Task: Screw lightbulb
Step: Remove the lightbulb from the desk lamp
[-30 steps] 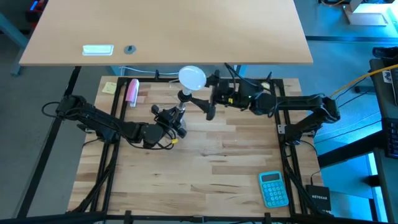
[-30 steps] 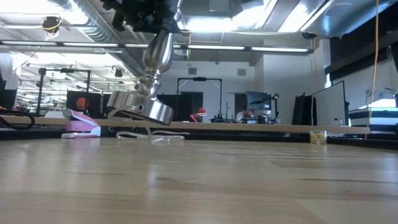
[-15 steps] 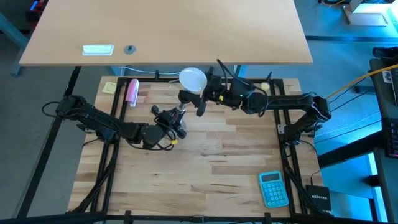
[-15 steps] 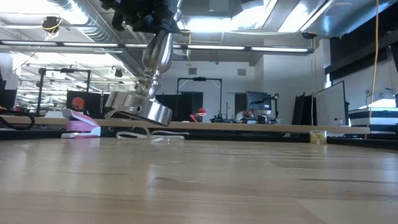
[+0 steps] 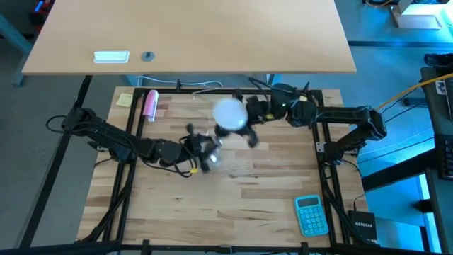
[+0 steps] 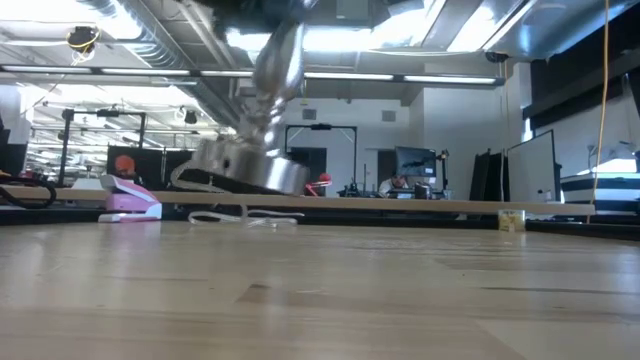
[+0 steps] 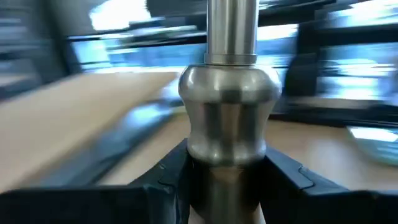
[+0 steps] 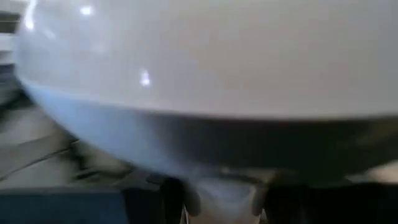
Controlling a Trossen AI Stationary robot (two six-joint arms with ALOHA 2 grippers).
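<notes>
The white lightbulb [image 5: 230,113] is blurred over the table's far middle, and its globe fills the right wrist view [image 8: 205,56]. The shiny metal socket stand [image 6: 262,150] is lifted off the table and tilted, its round base [image 6: 250,172] lowest. My left gripper [image 5: 202,150] is shut on the stand's stem. My right gripper [image 5: 245,126] is shut on the bulb, just right of the stand's top. Whether the bulb's neck sits in the socket is hidden. My left gripper pinches the stand's stem just below its rounded bulge [image 7: 227,168] between its two fingers [image 7: 166,182], which lie across the stem. The stand is lifted clear of the table and tilted. My right gripper pinches the bulb's narrow neck [image 8: 219,194] under the globe between its two fingers [image 8: 152,198]. The bulb is clear of the table.
A pink object [image 5: 150,103] and a yellow note [image 5: 124,99] lie at the far left. A blue calculator [image 5: 310,214] lies at the near right. A white cord [image 6: 240,218] lies along the far edge. Bare wood spreads over the table's middle and near part.
Both grippers have swung fast toward the table's near side, blurred, with the bulb and the stand. The bulb now stands nearer and more to the right than before. The stand's base has shifted right in the low view and stays off the table, still tilted.
</notes>
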